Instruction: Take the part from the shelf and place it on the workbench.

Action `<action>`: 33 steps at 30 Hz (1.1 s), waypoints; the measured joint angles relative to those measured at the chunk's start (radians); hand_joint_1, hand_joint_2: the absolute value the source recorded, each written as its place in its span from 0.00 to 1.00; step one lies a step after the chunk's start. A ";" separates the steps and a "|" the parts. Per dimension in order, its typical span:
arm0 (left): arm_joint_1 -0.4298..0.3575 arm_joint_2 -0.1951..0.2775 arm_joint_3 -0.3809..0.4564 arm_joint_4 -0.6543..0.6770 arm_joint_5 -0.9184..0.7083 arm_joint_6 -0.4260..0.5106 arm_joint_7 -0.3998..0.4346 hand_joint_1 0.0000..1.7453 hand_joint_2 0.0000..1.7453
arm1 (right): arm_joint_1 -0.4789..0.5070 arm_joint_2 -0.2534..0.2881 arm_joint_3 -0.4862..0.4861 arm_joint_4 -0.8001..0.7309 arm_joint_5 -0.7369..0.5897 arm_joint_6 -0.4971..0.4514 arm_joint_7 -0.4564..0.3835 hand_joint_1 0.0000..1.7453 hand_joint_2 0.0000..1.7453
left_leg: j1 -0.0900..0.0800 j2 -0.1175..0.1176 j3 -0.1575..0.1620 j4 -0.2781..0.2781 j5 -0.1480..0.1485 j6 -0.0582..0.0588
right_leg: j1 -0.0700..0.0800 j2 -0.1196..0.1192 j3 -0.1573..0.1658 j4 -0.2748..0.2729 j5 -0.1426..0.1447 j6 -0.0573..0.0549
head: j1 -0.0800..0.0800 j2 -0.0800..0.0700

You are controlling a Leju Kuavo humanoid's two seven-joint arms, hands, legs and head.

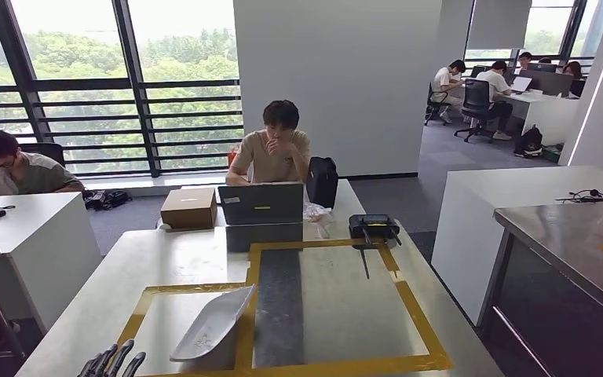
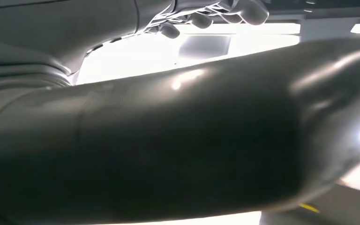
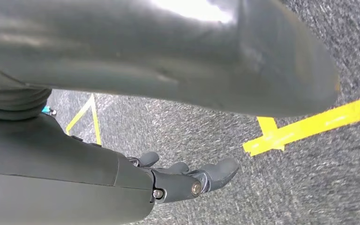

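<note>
The part [image 1: 212,323], a white curved shell, lies on the workbench [image 1: 165,251] inside the left yellow-taped rectangle, near the front edge. The fingertips of my left hand [image 1: 114,363] rise at the bottom edge, just left of the part and not touching it; they are spread and hold nothing. In the left wrist view the left hand [image 2: 168,140] shows mainly its thick grey thumb, with bare fingers [image 2: 206,11] beyond. My right hand [image 3: 187,180] hangs over grey carpet marked with yellow tape, fingers loosely extended and empty.
A grey laptop [image 1: 261,204], a cardboard box [image 1: 189,207], a black bag [image 1: 322,181] and a black device [image 1: 374,228] stand at the bench's far end, where a person [image 1: 273,149] sits. A steel counter [image 1: 581,236] is at the right, a white table [image 1: 31,228] at the left.
</note>
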 joint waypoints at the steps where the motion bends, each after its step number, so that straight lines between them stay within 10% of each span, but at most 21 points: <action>1: 0.034 0.005 0.039 -0.029 -0.002 0.003 0.007 0.00 0.00 | 0.001 0.001 -0.002 0.000 -0.002 0.000 0.000 0.00 0.00 | 0.001 -0.003 -0.013 0.038 -0.040 -0.005 | -0.003 -0.001 -0.008 -0.003 0.010 -0.005 | -0.001 0.000; 4: 0.122 0.009 0.139 -0.094 -0.002 0.010 0.004 0.00 0.00 | 0.004 0.001 -0.005 0.000 -0.003 0.000 -0.001 0.00 0.00 | 0.008 -0.007 -0.051 0.206 -0.154 -0.020 | -0.004 -0.003 -0.043 -0.003 0.037 -0.008 | -0.003 0.000; 6: 0.155 0.009 0.177 -0.119 -0.003 0.010 -0.001 0.00 0.00 | 0.003 0.001 -0.005 0.000 -0.003 0.000 -0.001 0.00 0.00 | 0.014 -0.007 -0.026 0.229 -0.133 -0.028 | -0.007 -0.007 -0.070 0.000 0.057 -0.003 | -0.003 0.000; 10: 0.176 0.007 0.216 -0.151 -0.006 0.010 -0.008 0.00 0.00 | -0.001 0.002 -0.005 0.000 -0.003 0.000 -0.001 0.00 0.00 | 0.020 -0.012 0.146 0.002 -0.089 -0.032 | -0.012 -0.011 -0.113 0.014 0.093 0.022 | -0.003 0.000; 14: 0.186 0.004 0.233 -0.165 -0.010 0.010 -0.009 0.00 0.00 | -0.001 0.002 -0.006 0.000 -0.003 0.000 -0.001 0.00 0.00 | 0.012 -0.014 0.148 -0.039 -0.086 0.013 | -0.014 -0.007 -0.119 0.007 0.120 0.049 | -0.003 0.000; 19: 0.194 0.001 0.240 -0.173 -0.006 0.010 -0.006 0.00 0.00 | 0.001 0.004 -0.006 0.000 -0.004 -0.001 -0.001 0.00 0.00 | 0.008 -0.006 0.074 -0.037 -0.020 0.046 | -0.011 -0.004 -0.169 0.240 -0.103 0.058 | 0.001 -0.001; 22: 0.226 -0.012 0.267 -0.174 0.072 0.011 0.007 0.00 0.00 | -0.001 0.004 -0.006 0.000 -0.004 -0.004 0.001 0.00 0.00 | 0.002 -0.001 0.020 -0.028 0.019 0.044 | -0.002 -0.003 -0.118 0.290 -0.064 0.048 | 0.002 -0.001; 26: 0.279 -0.084 0.380 -0.114 0.243 0.007 -0.039 0.00 0.00 | -0.003 0.004 -0.007 0.000 -0.001 -0.002 -0.003 0.00 0.00 | -0.004 0.005 -0.023 -0.022 0.062 0.031 | 0.012 0.001 0.082 0.026 -0.068 0.019 | 0.004 -0.001; 29: 0.257 -0.147 0.491 0.095 0.322 0.012 -0.123 0.00 0.00 | -0.005 0.004 -0.007 0.000 0.001 -0.004 -0.008 0.00 0.00 | -0.003 0.004 -0.025 -0.039 0.092 0.013 | 0.013 -0.003 0.082 -0.020 -0.060 0.003 | 0.004 -0.001; 31: 0.206 -0.168 0.562 0.342 0.315 0.035 -0.129 0.00 0.00 | -0.008 0.005 -0.008 0.000 0.006 -0.004 -0.005 0.00 0.00 | 0.000 0.000 -0.039 -0.016 0.047 0.000 | 0.008 -0.010 0.060 -0.027 -0.029 -0.011 | 0.003 -0.001; 33: 0.158 -0.182 0.647 0.615 0.372 -0.019 -0.030 0.00 0.00 | -0.012 0.005 -0.007 0.000 0.009 -0.002 -0.003 0.00 0.00 | 0.005 -0.003 -0.062 0.085 -0.063 -0.012 | 0.006 -0.012 0.029 -0.029 0.001 -0.019 | 0.002 -0.001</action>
